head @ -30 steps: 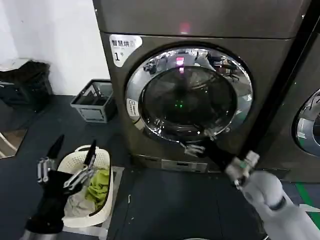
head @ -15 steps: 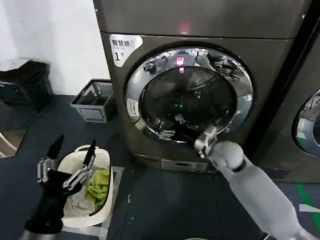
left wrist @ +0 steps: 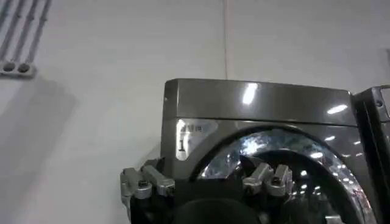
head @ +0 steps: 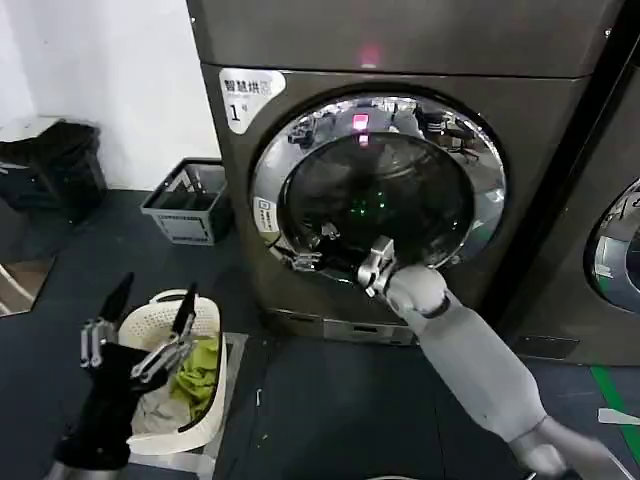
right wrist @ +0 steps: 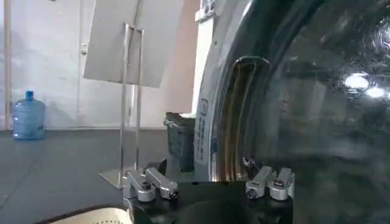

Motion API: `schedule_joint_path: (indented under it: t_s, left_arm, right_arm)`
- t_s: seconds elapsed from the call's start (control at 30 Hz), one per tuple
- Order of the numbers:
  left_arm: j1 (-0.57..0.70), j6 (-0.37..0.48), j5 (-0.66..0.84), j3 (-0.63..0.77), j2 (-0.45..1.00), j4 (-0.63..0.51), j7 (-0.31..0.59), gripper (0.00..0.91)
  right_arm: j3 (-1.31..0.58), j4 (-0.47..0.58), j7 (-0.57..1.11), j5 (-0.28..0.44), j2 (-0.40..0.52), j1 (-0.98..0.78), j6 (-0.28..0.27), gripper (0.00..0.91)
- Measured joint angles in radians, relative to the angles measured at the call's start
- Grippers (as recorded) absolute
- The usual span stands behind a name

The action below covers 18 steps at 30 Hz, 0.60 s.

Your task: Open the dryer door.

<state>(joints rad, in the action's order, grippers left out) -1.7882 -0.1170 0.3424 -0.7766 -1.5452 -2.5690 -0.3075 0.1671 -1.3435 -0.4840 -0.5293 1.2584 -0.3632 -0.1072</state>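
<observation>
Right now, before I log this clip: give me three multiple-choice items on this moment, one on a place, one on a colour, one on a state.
1. Where is the right gripper?
A. Over the laundry basket
B. At the lower left of the dryer door
C. On the grey crate

2. What colour is the cloth lying on top in the laundry basket?
A. Red
B. Green
C. Blue

3. How are the left gripper's fingers set?
A. Spread open, holding nothing
C. Clamped on the basket rim
B. Shut on a cloth

Answers:
1 B, the head view shows its fingers against the chrome ring of the dryer door, low on the side near the label.
2 B, a green cloth lies over a pale one.
3 A, the left gripper hangs beside the basket with fingers apart and bare.
</observation>
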Motion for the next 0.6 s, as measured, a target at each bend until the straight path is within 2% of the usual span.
schedule_joint_path:
  t_s: [0.43,0.6]
  left_arm:
    - [-0.001,0.024,-0.005,0.010,0.000,0.000,-0.006,0.907]
    - [0.014,0.029,0.008,0.006,0.014,0.000,-0.012,0.907]
  right_arm:
    - [0.018,0.072,-0.052,-0.009,0.045,0.050,0.009,0.907]
    - [0.021,0.060,-0.104,-0.050,0.041,0.059,-0.010,0.907]
